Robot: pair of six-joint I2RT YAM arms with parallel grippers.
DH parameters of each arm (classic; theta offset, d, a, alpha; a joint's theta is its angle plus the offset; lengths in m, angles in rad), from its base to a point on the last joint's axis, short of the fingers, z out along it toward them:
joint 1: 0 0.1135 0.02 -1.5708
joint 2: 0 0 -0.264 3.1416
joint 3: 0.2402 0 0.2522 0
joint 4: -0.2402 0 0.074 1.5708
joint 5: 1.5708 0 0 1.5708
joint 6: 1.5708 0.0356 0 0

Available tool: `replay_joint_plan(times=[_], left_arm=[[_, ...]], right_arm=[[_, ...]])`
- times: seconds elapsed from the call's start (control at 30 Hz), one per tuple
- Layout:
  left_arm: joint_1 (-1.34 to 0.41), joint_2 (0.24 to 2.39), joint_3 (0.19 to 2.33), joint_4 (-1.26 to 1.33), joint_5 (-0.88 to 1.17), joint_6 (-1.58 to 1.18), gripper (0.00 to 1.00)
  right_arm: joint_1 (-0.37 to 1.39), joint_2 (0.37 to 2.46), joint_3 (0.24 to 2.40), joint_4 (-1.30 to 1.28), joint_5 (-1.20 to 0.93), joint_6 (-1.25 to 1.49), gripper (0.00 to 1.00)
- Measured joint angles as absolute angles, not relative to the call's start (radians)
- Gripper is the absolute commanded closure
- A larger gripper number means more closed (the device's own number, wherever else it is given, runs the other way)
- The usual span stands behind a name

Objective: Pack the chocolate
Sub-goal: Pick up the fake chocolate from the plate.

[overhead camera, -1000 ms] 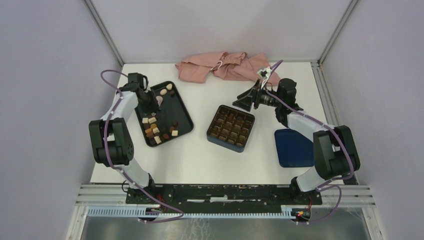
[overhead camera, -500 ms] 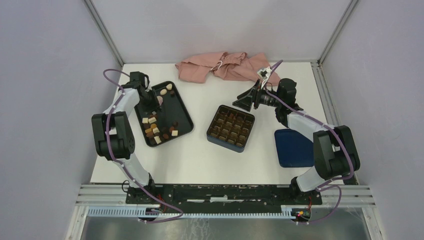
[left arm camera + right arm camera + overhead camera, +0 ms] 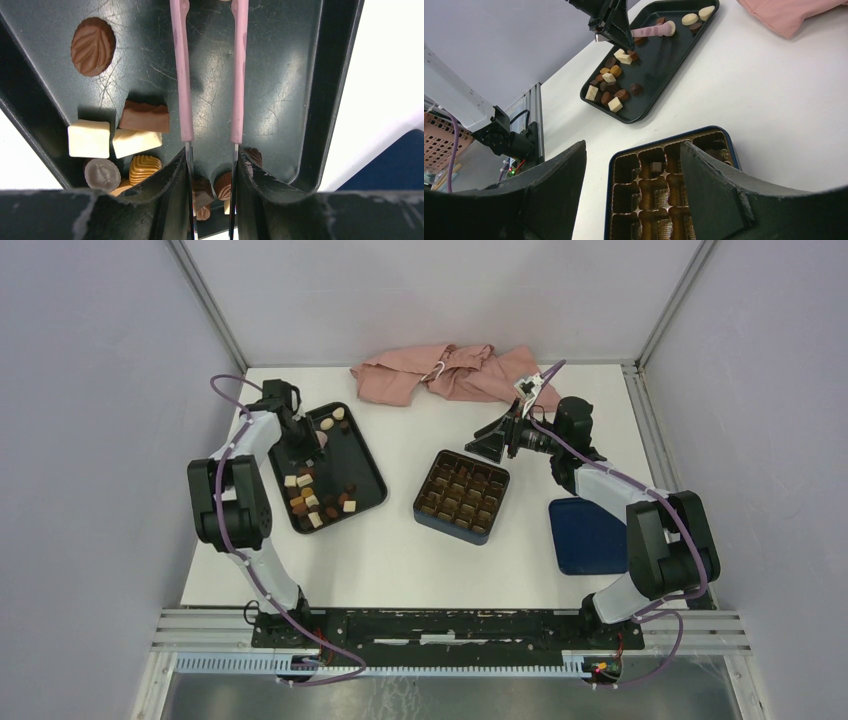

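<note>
- Top external view gives us the chocolate (image 3: 312,502) scattered in the black tray (image 3: 358,455) on the desk's left half, with most pieces bunched toward the tray's near end.
- Our left gripper (image 3: 210,20) reaches into that tray, its pink-tipped tongs (image 3: 182,75) narrowly apart over bare floor. A cream piece (image 3: 670,27) sits at their tips, and we cannot tell whether it is pinched.
- Our right gripper (image 3: 633,150) hangs spread wide and empty above the far edge of the gridded box (image 3: 445,521) at mid-desk.
- A pink cloth (image 3: 440,375) lies along the desk's far edge.
</note>
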State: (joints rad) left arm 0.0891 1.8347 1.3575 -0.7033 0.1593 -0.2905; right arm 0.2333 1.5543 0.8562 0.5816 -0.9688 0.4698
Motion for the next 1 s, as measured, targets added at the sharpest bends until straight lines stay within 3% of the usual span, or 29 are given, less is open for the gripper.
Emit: replay_joint_plan(times=[1.0], left_arm=[[0.081, 1.939, 1.5, -0.784, 0.127, -0.29, 0.6]], right_arm=[[0.233, 1.554, 0.856, 0.582, -0.969, 0.474, 0.26]])
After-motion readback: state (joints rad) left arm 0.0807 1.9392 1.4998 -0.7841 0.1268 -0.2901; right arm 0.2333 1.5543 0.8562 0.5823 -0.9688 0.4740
